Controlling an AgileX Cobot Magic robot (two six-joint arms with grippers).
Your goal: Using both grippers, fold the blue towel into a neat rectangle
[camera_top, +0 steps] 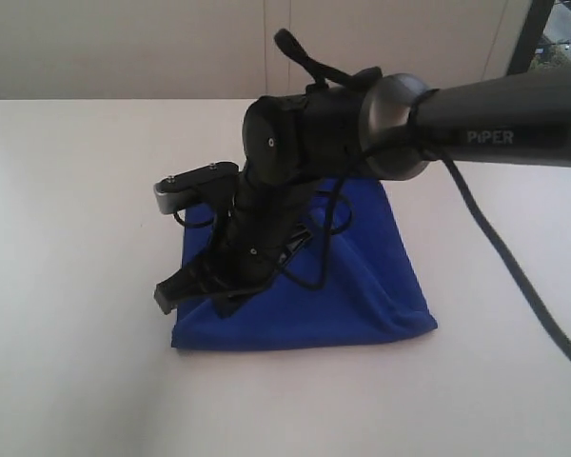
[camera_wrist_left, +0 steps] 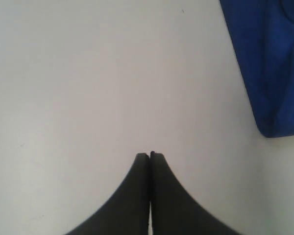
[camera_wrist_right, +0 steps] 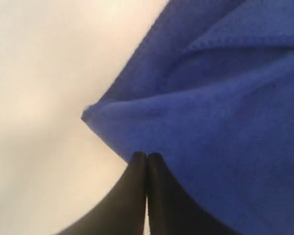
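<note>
The blue towel lies bunched on the white table, with a raised ridge running toward its near right corner. The arm marked "PIPER" reaches in from the right across it. My right gripper is above the towel's near left part. In the right wrist view the right gripper is shut, its tips above the edge of the towel, whose folds spread out below them. My left gripper is shut with nothing in it, above bare table, well apart from the towel. It is hidden in the exterior view.
A black cable trails from the right arm across the table to the right of the towel. A pale wall stands behind the table's far edge.
</note>
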